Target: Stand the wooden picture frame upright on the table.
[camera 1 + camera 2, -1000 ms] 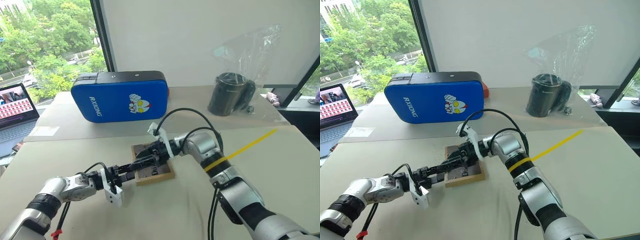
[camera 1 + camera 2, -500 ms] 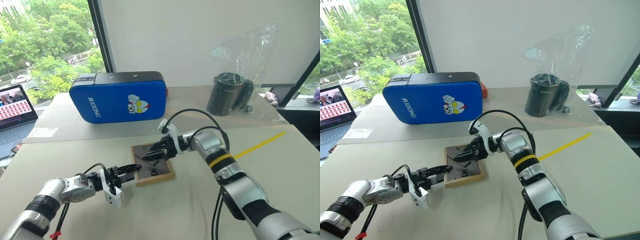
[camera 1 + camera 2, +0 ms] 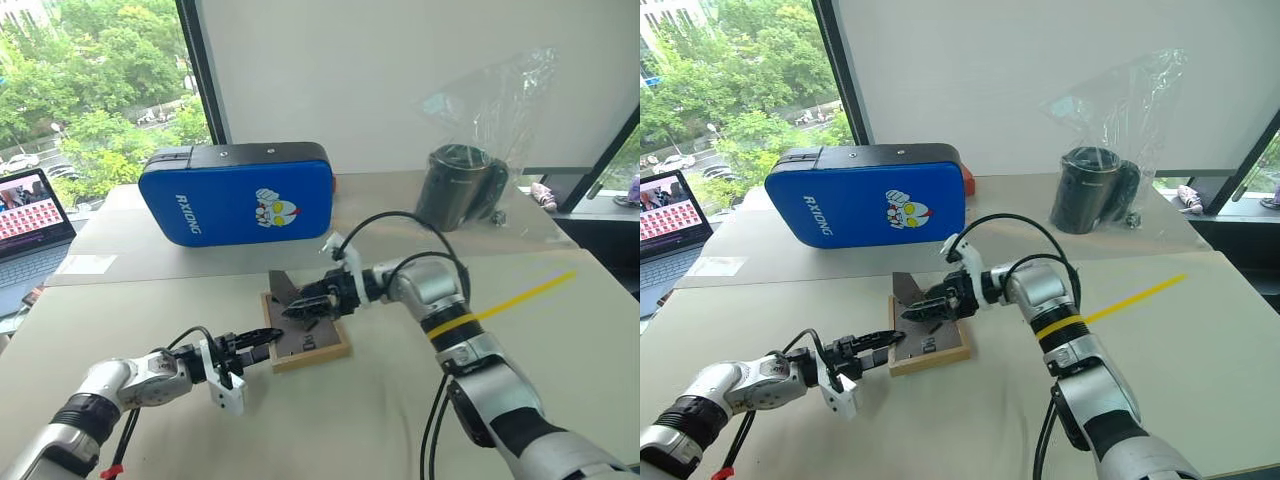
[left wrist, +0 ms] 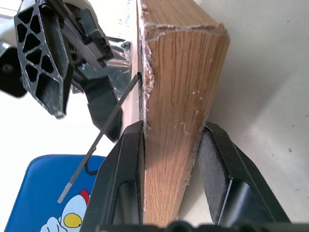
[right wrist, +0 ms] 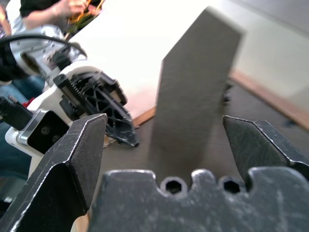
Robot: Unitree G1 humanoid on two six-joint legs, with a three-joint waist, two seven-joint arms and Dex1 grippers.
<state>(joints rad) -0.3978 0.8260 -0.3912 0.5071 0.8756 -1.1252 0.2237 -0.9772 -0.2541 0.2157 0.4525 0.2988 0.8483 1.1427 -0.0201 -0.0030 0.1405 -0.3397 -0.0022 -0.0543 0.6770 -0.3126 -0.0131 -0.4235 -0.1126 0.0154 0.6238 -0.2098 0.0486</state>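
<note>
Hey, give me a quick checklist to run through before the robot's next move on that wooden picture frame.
1. Left tool clamped on the wooden picture frame edge: ok.
2. Fold-out stand raised off the back board: ok.
3. Right tool open around the stand, not gripping: ok.
4. Frame upright on the table: not ok, lying face down.
5. Blue padded case apart from the frame: ok.
6. Stand locked at full angle: cannot tell.

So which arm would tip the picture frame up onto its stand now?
Probably the left. Its fingers already clamp the edge of the picture frame, which lies face down on the table. The right gripper hangs open above the raised stand, gripping nothing.
</note>
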